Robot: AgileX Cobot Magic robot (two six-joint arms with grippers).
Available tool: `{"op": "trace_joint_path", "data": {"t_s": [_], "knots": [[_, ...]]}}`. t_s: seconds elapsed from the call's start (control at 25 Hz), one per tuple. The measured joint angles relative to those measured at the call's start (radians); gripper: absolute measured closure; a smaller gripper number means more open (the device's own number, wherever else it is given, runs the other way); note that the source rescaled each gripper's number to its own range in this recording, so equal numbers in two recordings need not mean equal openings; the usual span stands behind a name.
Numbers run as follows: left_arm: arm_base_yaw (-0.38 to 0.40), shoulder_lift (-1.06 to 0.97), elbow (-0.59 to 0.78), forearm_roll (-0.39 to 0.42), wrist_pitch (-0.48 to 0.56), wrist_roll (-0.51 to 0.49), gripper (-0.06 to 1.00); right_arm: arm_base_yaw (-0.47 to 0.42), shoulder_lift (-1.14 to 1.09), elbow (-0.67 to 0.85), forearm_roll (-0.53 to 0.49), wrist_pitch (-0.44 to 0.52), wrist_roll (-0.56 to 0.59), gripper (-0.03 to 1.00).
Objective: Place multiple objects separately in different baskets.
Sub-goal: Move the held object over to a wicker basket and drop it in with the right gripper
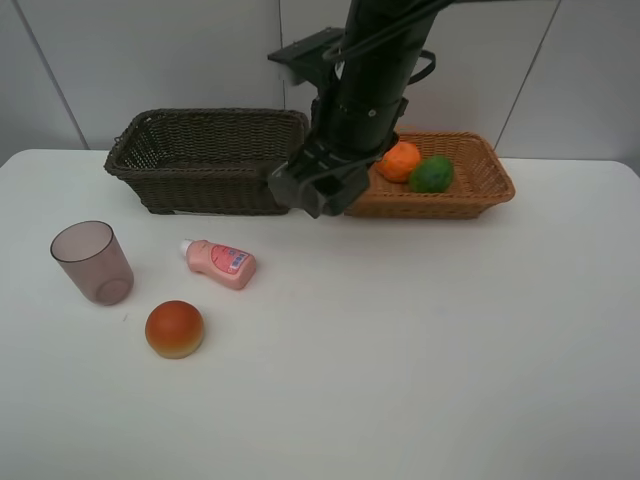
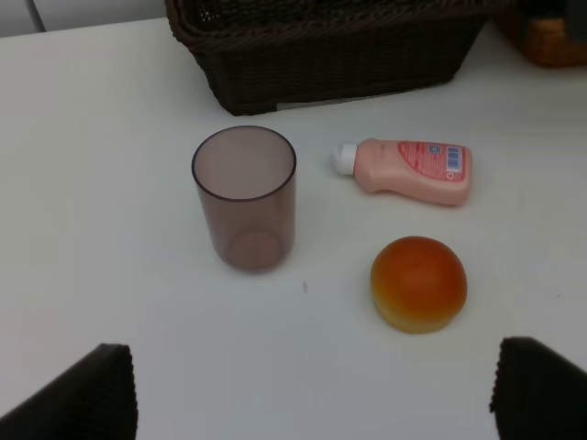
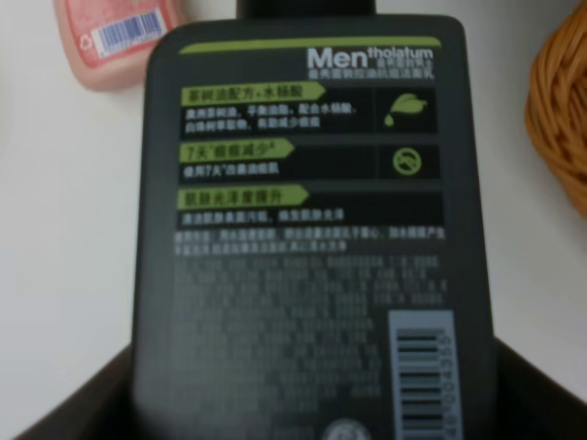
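Observation:
My right gripper is shut on the dark flat pump bottle and holds it above the table, in front of the gap between the dark brown basket and the tan basket. The orange and the green lime lie in the tan basket. The mauve cup, the pink bottle and the bread bun are on the table at the left. My left gripper is open and empty, above the table on the near side of the cup and the bread bun.
The dark brown basket shows nothing inside from this angle. The pink bottle lies on its side, cap toward the cup. A white wall stands behind the baskets. The left arm is out of the exterior view.

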Motion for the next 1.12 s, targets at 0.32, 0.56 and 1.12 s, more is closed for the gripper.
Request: {"op": "trace_joint_path", "data": {"t_s": [0.32, 0.56, 1.12], "knots": [[0.0, 0.0, 0.0, 0.0, 0.0, 0.0, -0.05, 0.0, 0.084, -0.134, -0.007, -0.15, 0.032, 0.97], [0.0, 0.0, 0.0, 0.0, 0.0, 0.0, -0.05, 0.0, 0.164, -0.181, -0.026, -0.349, 0.07, 0.97], [0.0, 0.0, 0.0, 0.0, 0.0, 0.0, -0.05, -0.042, 0.346, -0.181, -0.063, -0.837, 0.079, 0.97]]}}
